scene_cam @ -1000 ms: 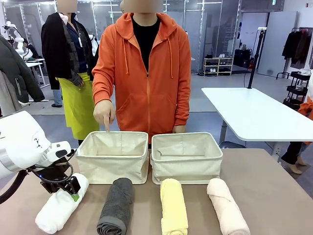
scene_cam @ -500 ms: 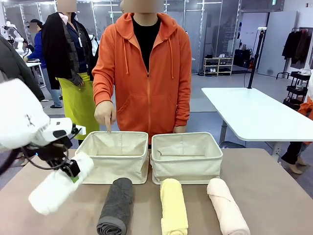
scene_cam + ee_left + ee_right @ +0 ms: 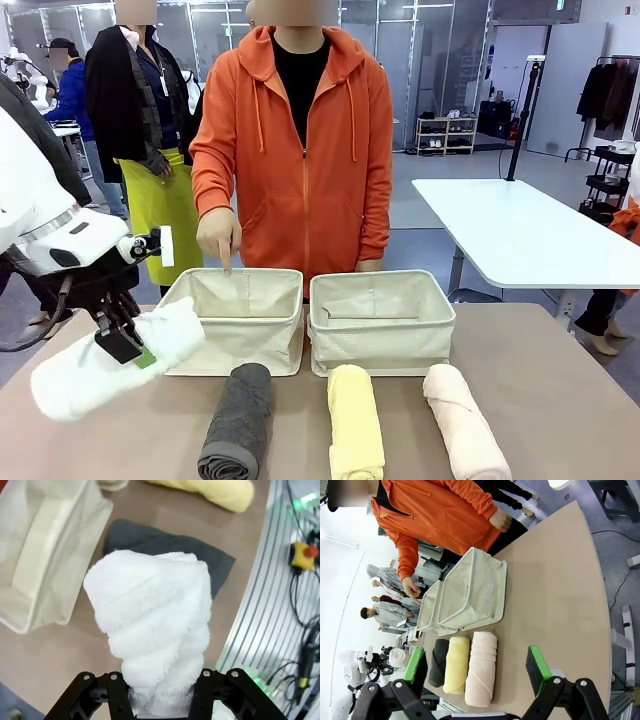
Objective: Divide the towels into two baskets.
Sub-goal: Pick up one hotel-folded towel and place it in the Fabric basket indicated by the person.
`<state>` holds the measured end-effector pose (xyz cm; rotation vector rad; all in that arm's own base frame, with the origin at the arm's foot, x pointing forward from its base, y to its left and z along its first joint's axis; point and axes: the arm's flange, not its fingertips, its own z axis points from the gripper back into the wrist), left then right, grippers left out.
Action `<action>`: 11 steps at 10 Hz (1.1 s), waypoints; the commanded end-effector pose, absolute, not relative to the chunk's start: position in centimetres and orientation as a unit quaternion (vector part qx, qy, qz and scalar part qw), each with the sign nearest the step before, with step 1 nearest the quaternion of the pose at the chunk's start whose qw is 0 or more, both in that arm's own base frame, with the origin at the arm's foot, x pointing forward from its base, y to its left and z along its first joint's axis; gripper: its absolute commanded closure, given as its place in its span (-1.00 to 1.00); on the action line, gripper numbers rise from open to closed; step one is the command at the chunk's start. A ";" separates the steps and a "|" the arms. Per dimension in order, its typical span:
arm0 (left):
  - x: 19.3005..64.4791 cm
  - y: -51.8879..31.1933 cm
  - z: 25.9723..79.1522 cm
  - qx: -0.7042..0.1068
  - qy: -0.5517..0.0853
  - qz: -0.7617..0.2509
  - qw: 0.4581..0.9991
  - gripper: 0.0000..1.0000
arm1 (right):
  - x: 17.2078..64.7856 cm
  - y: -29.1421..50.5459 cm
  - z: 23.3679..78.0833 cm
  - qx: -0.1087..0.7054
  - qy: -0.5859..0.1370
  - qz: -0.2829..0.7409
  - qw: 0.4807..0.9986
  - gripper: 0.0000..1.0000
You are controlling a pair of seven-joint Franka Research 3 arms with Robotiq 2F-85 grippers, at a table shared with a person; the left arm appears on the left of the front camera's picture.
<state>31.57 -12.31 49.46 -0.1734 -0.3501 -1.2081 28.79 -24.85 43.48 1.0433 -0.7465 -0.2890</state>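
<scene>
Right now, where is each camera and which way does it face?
Front: between the arms, facing the person across the table; left gripper holds the white towel.
Left wrist: on that arm, looking along its fingers past the white towel to the grey towel.
Right wrist: past the open right gripper toward the baskets.
Front and right wrist share the person's pointing hand.

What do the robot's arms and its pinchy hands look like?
The left arm is a smooth, rounded white shell with a black cable looping under it. The left gripper is black with a green pad. The right gripper has two black fingers tipped with bright green pads.
</scene>
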 end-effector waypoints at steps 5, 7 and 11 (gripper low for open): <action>31.6 -12.8 49.5 -0.070 -0.171 -0.597 0.781 0.44 | 28.7 -24.8 43.7 0.489 -0.351 -0.132 0.788 -1.00; 31.7 -12.7 49.3 -0.063 -0.177 -0.603 0.775 0.25 | 28.7 -24.8 43.7 0.489 -0.351 -0.132 0.788 -1.00; 41.6 -18.6 53.7 0.043 -0.181 -0.738 0.649 0.25 | 28.7 -24.8 43.7 0.489 -0.351 -0.132 0.788 -1.00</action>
